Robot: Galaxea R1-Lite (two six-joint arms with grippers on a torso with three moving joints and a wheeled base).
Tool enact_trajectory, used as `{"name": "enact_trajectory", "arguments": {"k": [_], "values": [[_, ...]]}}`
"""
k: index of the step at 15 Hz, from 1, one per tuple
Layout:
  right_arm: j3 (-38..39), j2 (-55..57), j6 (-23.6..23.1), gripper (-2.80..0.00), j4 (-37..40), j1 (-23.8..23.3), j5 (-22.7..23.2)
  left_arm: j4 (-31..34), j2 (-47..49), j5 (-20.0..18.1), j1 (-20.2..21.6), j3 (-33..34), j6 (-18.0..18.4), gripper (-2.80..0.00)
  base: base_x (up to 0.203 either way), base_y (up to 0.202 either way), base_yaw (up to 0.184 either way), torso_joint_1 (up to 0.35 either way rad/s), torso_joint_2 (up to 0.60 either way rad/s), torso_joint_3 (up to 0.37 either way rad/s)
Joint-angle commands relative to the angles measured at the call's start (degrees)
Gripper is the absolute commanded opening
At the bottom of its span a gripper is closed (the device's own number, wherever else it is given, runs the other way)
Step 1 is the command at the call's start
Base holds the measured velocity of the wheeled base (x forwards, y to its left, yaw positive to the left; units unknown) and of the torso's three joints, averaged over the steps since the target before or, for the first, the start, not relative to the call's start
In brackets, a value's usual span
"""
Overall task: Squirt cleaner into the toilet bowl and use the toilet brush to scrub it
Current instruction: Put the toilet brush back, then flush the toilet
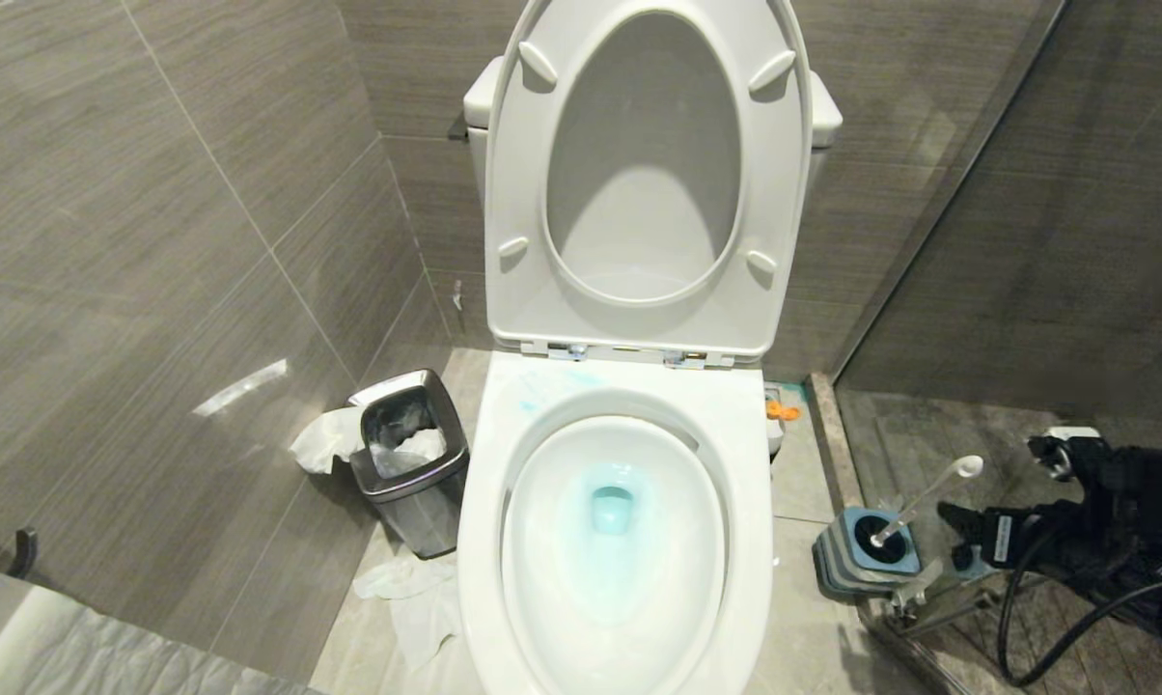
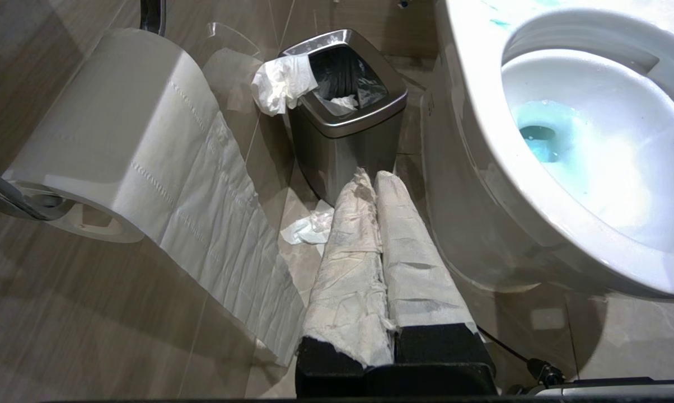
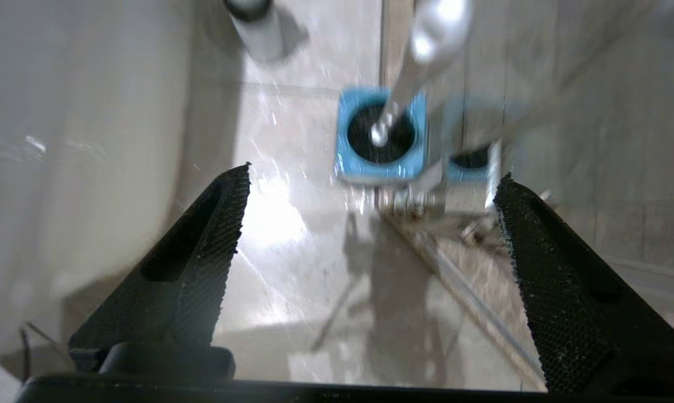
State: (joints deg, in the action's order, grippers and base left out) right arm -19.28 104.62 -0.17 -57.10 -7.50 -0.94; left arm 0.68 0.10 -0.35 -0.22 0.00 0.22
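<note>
Cleaner (image 1: 612, 502) tints the bowl (image 1: 615, 541), so squirting looks done; the brush (image 1: 928, 494) stands in its holder (image 1: 866, 550), right gripper (image 3: 370, 224) spread wide, empty, near it; left gripper (image 2: 373, 184) pressed together, parked.

Bright overhead light glares off wet floor tiles (image 3: 275, 218); right wrist view blurred.

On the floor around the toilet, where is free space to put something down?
Bare tile lies between the white porcelain toilet bowl and the square blue-and-grey brush holder. The other side is crowded: the small steel waste bin stands close beside the bowl, with crumpled white tissue on the floor.
</note>
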Motion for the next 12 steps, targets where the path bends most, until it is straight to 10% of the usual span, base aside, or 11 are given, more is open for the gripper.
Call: {"name": "enact_trajectory", "arguments": {"k": [1, 12], "values": [[1.80, -10.57, -0.28, -2.80, -0.38, -0.04, 0.26, 0.02, -0.01, 0.00, -0.04, 0.09, -0.01, -2.80, 0.000, 0.000, 0.000, 0.000, 0.00, 0.000], [4.84, -24.87, -6.38, -2.80, -0.38, 0.02, 2.25, 0.02, -0.01, 0.00, -0.04, 0.09, -0.02, -2.80, 0.000, 0.000, 0.000, 0.000, 0.00, 0.000]]}}
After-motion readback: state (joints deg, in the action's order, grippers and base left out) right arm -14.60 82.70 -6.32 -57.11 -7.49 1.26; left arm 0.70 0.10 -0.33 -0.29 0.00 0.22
